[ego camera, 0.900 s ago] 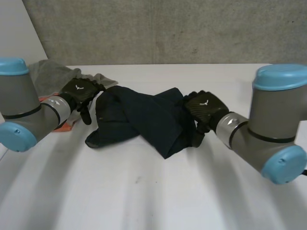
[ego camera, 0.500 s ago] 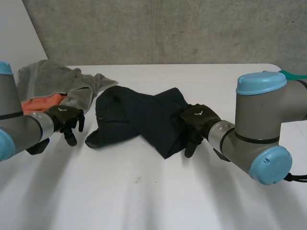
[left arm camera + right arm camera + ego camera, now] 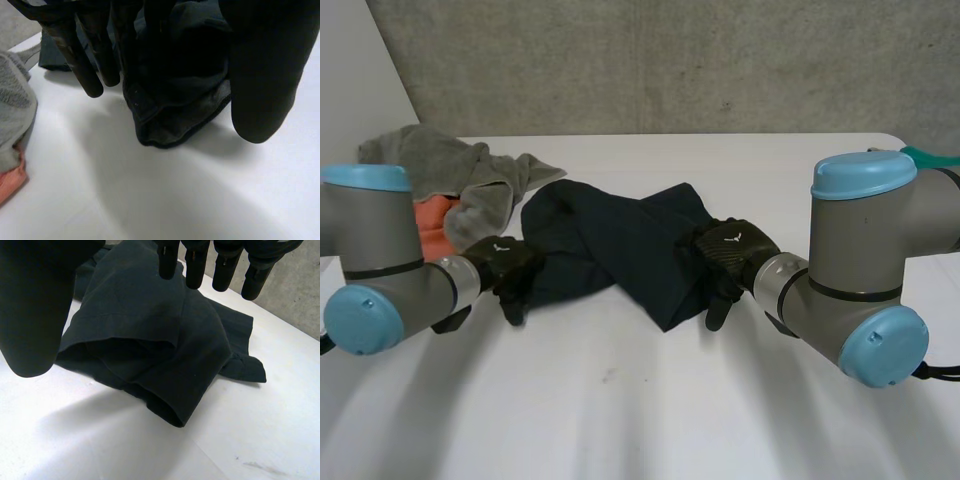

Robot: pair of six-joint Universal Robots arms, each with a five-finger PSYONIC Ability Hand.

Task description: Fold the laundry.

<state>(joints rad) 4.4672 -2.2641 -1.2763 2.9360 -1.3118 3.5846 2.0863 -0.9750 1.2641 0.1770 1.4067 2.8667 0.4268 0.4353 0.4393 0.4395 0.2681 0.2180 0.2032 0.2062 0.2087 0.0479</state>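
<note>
Nothing in the dark garment (image 3: 610, 245) has shifted since half a second ago. It lies crumpled in the middle of the desk (image 3: 640, 400), bunched into loose overlapping layers with no flat panel or clean crease.

What has moved is the left robot hand (image 3: 505, 265), which has swung in to the garment's near left corner. Its fingers (image 3: 90, 75) hang straight over the hem, with the thumb apart, grasping nothing. The right robot hand (image 3: 728, 250) has kept its place at the garment's right end. It is likewise released, with its fingertips (image 3: 192, 270) poised over the cloth.

I judge the folding hardly begun: the garment has yet to be gripped, spread and folded. Beyond it, at the far left, a grey towel (image 3: 460, 175) and an orange cloth (image 3: 432, 215) wait in a heap, untouched.
</note>
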